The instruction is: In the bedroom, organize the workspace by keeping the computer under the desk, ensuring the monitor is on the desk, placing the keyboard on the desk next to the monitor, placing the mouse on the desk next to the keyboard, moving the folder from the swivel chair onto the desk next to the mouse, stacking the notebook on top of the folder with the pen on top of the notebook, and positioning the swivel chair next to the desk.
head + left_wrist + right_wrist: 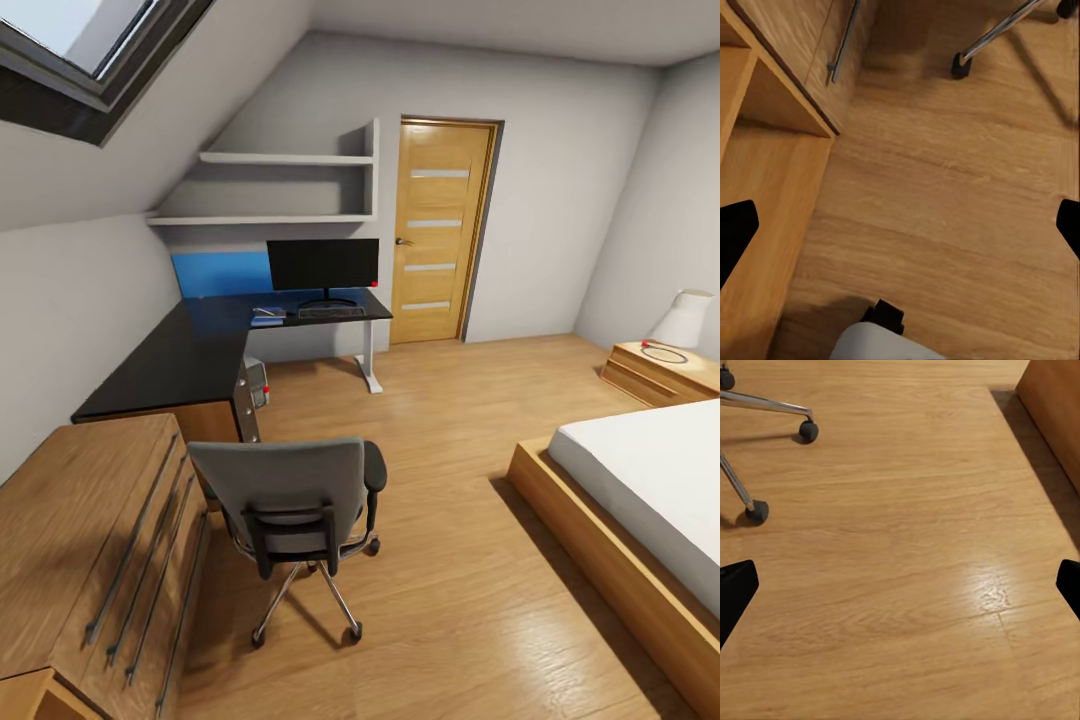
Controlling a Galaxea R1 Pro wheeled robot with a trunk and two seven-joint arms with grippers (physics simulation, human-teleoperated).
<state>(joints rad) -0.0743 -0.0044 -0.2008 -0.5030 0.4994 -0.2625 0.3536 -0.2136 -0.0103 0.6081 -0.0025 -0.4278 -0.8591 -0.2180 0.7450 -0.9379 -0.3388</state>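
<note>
The swivel chair stands on the floor with its grey back toward me, hiding its seat. Behind it runs the black L-shaped desk. On the far wing stand the monitor and, in front of it, the keyboard. Left of the keyboard lies a flat blue piece, apparently the folder, with a small dark thing on it that is too small to name. The computer sits under the desk. My left gripper and right gripper hang open over bare floor, holding nothing.
A light wooden cabinet stands at my near left, close to the chair; its open shelf is beside the left gripper. A bed fills the right, with a nightstand and lamp beyond. Chair casters lie near the right gripper.
</note>
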